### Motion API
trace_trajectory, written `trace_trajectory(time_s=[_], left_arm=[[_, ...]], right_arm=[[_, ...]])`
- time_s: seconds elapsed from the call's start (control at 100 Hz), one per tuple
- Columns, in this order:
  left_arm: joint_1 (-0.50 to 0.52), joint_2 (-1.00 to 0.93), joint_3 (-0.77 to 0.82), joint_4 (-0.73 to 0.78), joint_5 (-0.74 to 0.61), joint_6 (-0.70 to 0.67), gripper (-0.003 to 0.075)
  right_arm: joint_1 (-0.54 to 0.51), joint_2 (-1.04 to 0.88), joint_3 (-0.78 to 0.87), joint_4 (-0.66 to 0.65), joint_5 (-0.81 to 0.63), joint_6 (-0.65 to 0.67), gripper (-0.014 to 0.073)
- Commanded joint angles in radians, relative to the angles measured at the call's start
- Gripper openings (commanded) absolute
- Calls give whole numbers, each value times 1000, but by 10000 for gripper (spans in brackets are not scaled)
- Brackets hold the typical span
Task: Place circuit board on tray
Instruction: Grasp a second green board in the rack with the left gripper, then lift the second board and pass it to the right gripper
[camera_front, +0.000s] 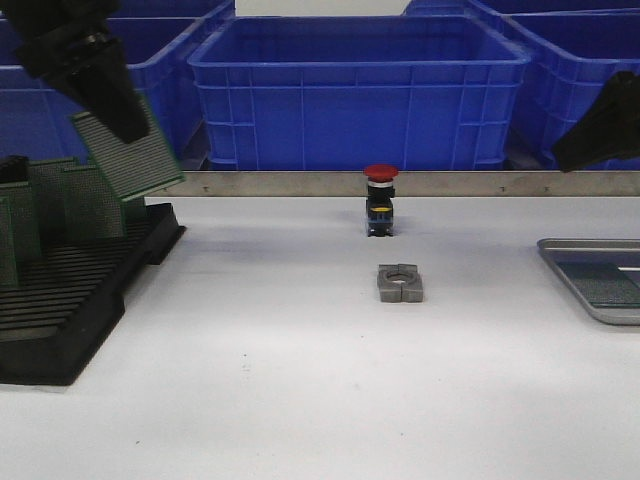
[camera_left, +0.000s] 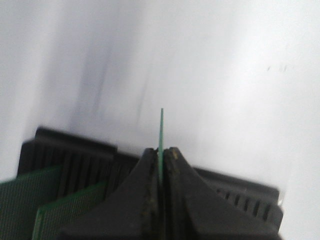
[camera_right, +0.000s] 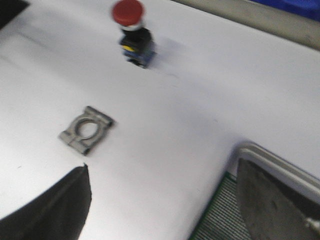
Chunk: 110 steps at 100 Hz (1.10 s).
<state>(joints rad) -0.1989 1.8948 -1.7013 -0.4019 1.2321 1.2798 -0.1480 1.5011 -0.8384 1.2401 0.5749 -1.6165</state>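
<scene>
My left gripper (camera_front: 125, 125) is shut on a green circuit board (camera_front: 135, 155) and holds it tilted in the air above the black slotted rack (camera_front: 80, 300) at the left. In the left wrist view the board's thin edge (camera_left: 161, 127) stands out between the closed fingers of the left gripper (camera_left: 161, 152). The silver-grey tray (camera_front: 560, 258) lies at the right edge of the table, and a green board (camera_front: 600, 282) lies in it. My right gripper (camera_front: 575, 150) hangs above the tray. It is open and empty in the right wrist view (camera_right: 162, 200), with the tray rim (camera_right: 270, 159) beside one finger.
Several more green boards (camera_front: 60, 200) stand in the rack (camera_left: 75, 155). A red-topped push button (camera_front: 380, 195) and a grey metal clamp (camera_front: 400, 282) sit mid-table. Blue crates (camera_front: 360, 90) stand behind a metal rail (camera_front: 300, 183).
</scene>
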Motion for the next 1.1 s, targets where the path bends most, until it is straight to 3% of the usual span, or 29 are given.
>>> trace_trajectory(time_s=[0.0, 0.21, 0.55, 0.83, 0.93, 1.09], left_arm=[[-35, -61, -29, -163, 47, 24, -20], [-131, -59, -29, -340, 47, 69, -20], [-287, -57, -29, -366, 47, 90, -20], [-338, -57, -29, -370, 47, 90, -20], [-338, -57, -29, -370, 47, 90, -20], [-338, -57, -29, -370, 47, 90, -20]], right_arm=[[43, -62, -28, 26, 98, -146, 609], [190, -75, -28, 53, 199, -327, 609], [363, -60, -28, 140, 169, -333, 609], [394, -14, -28, 259, 187, -333, 605], [394, -13, -28, 259, 181, -333, 512], [394, -13, -28, 259, 178, -333, 176]])
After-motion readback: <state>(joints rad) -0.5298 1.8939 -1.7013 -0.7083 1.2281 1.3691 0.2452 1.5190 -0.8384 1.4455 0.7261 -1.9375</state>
